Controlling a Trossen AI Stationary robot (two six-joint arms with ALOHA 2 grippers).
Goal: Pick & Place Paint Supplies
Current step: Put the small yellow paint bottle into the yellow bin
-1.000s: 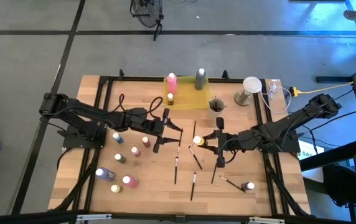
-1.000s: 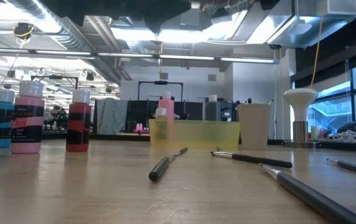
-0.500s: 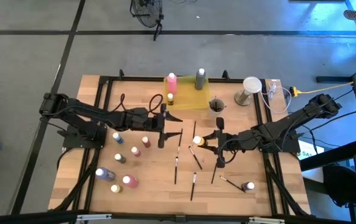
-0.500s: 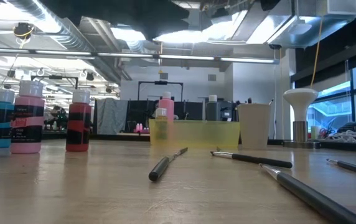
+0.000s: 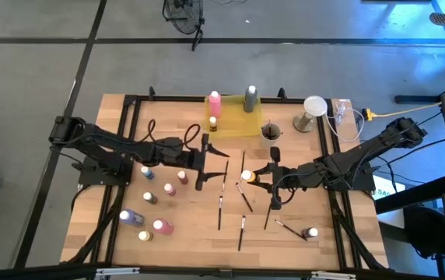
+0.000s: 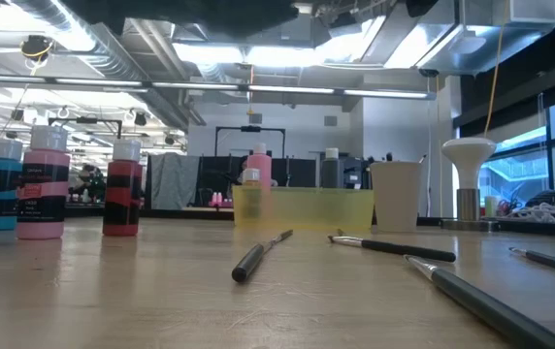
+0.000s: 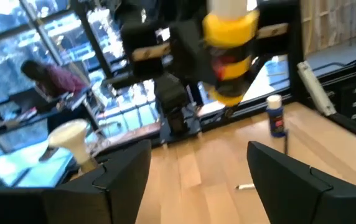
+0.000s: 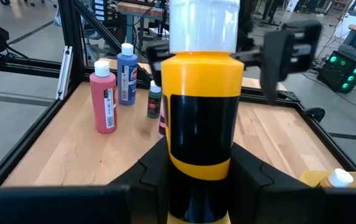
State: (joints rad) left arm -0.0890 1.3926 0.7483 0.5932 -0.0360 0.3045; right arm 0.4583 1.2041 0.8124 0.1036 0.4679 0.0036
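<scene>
My right gripper (image 5: 251, 176) is near the table's middle, shut on a yellow paint bottle (image 8: 201, 118) with a white cap and a black label. My left gripper (image 5: 209, 160) stands open to its left, facing it. The left wrist view shows the bottle (image 7: 231, 56) ahead of the gap between the left fingers (image 7: 125, 171), apart from them. Several paint bottles (image 5: 146, 172) stand on the table's left part. Thin dark paintbrushes (image 5: 221, 206) lie flat near the middle. My right gripper pinches the yellow bottle's body at the black label (image 8: 165, 155) between its two fingers. The fingers come nearly level from the table's right side. The bottle stands upright, cap up, lifted clear of the table.
A translucent yellow tray (image 5: 242, 128) at the far middle holds a pink bottle (image 5: 215, 103), a grey bottle (image 5: 250, 97) and a small yellow one (image 5: 213, 122). A cup (image 5: 271, 132) stands beside it, a white-topped stand (image 5: 312, 109) farther right. One bottle (image 5: 310, 232) stands near right.
My left gripper has rolled about its own long axis while staying where it was near the table's middle. My right gripper and the yellow bottle have kept still.
</scene>
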